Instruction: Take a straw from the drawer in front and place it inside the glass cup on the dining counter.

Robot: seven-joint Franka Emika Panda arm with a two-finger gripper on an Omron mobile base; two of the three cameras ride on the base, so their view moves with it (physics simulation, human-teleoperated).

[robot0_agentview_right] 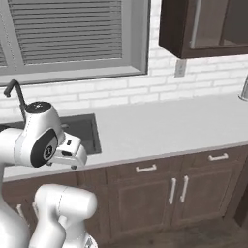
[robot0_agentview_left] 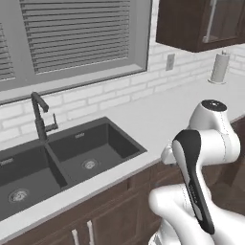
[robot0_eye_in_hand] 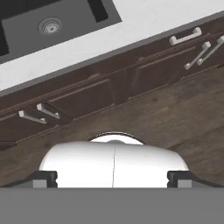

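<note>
Facing the worktop (robot0_agentview_right: 164, 128) with its dark sink (robot0_agentview_left: 72, 153), you have the arm folded up near the base and nothing in hand; the gripper (robot0_eye_in_hand: 113, 177) has its two dark fingertips spread as wide as they go, looking down past the cabinet fronts to the wood floor. Take the sink as your landmark: the drawer (robot0_agentview_right: 145, 169) you want sits to its right, just under the worktop edge, a shallow dark-brown panelled front with a short silver bar handle (robot0_agentview_right: 146, 168), shut, above a taller cabinet door. A second drawer front with the same kind of handle sits further right of it. The straw is presumably inside, so you cannot see it yet, and the glass cup and dining counter lie outside what these views cover. Judge the handle as stiff and smooth: close the fingers across the middle of the bar and pull straight out, or the pads may slip off. Expect the straw to be very light, thin and easily bent or flicked away, so pinch it gently near its middle.
</note>
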